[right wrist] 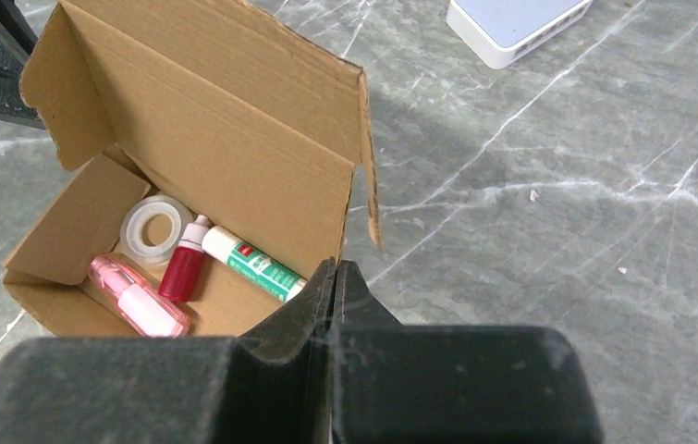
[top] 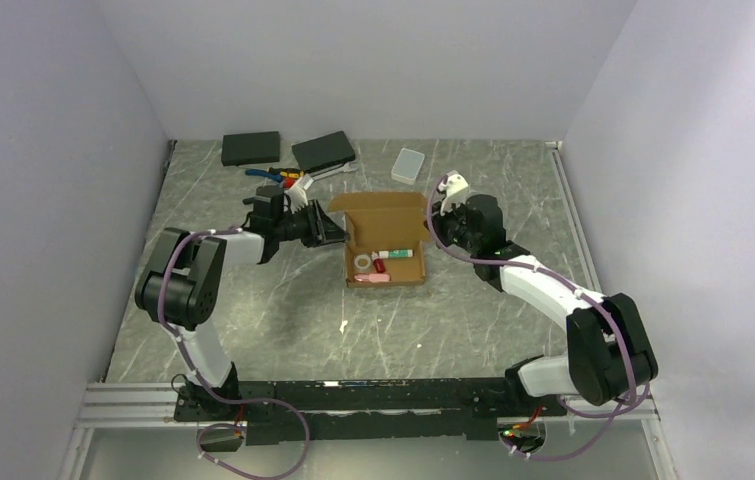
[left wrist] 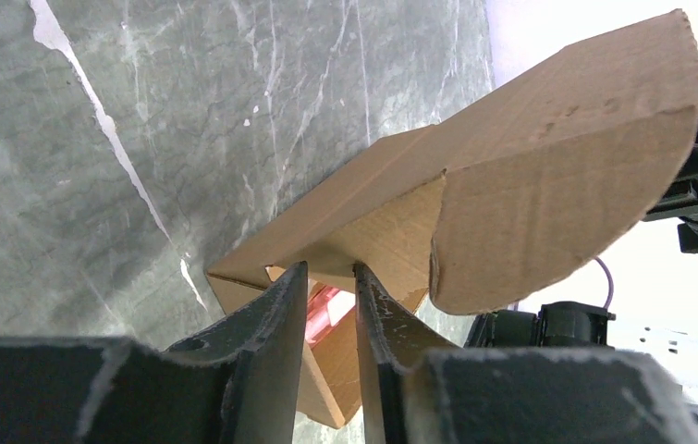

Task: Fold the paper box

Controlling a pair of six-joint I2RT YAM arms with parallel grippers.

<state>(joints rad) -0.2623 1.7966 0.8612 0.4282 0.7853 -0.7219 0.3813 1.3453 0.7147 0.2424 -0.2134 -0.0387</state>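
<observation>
The brown paper box (top: 383, 214) stands in the middle of the table with its lid upright at the back. It holds a tape roll (right wrist: 153, 228), a red bottle (right wrist: 183, 264), a green glue stick (right wrist: 252, 264) and a pink item (right wrist: 137, 301). My left gripper (top: 330, 229) is at the box's left side. In the left wrist view its fingers stand slightly apart (left wrist: 331, 270), tips against the cardboard under a rounded lid flap (left wrist: 557, 176), with nothing between them. My right gripper (top: 437, 222) is at the box's right wall (right wrist: 349, 213), and its fingers (right wrist: 336, 268) are pressed together on the wall's edge.
Two flat black boxes (top: 251, 148) (top: 323, 151) lie at the back left, with colored-handled tools (top: 278, 177) beside them. A translucent white case (top: 408, 165) sits behind the box and also shows in the right wrist view (right wrist: 511, 28). A small white scrap (top: 343, 326) lies in front.
</observation>
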